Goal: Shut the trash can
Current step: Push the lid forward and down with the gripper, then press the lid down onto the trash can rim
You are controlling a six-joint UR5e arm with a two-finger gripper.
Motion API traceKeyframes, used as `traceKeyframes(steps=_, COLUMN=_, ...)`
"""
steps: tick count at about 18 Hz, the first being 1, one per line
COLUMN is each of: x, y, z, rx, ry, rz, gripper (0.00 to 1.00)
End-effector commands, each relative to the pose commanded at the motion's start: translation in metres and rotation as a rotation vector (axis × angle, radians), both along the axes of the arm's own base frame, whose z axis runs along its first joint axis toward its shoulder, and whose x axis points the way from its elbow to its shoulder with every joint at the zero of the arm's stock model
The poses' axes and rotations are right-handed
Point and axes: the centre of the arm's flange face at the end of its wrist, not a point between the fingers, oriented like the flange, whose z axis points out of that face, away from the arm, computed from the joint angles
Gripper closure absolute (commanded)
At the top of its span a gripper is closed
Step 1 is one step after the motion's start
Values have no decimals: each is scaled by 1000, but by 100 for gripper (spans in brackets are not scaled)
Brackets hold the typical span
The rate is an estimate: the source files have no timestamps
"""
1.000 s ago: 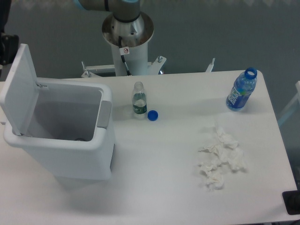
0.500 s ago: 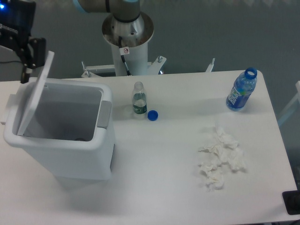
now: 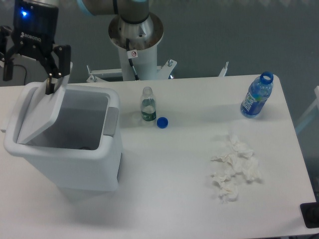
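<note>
You're mid-push: the gripper, fingers spread and grasping nothing, leans on the half-lowered lid of the trash can; press it down flat.

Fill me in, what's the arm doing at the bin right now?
The gripper is at the top edge of the trash can lid, fingers spread, pushing it shut. The lid is tilted partway over the opening, not yet flat. Off to the right sit a small clear bottle, a blue cap, a blue bottle and crumpled tissues, all untouched.
</note>
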Motion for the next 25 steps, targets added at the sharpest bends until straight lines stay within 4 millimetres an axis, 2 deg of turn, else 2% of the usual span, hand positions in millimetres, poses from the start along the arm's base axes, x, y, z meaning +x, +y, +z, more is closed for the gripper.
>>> traceKeyframes(steps=13, x=-14, y=4, z=-18, rx=-66, ry=79, rz=22, gripper=0)
traceKeyframes(steps=22, x=-45, y=1, z=-25, rx=-82, ry=80, rz=64, gripper=0)
traceKeyframes(steps=25, x=-48, y=0, z=-28, rx=-89, ry=92, rz=50, gripper=0)
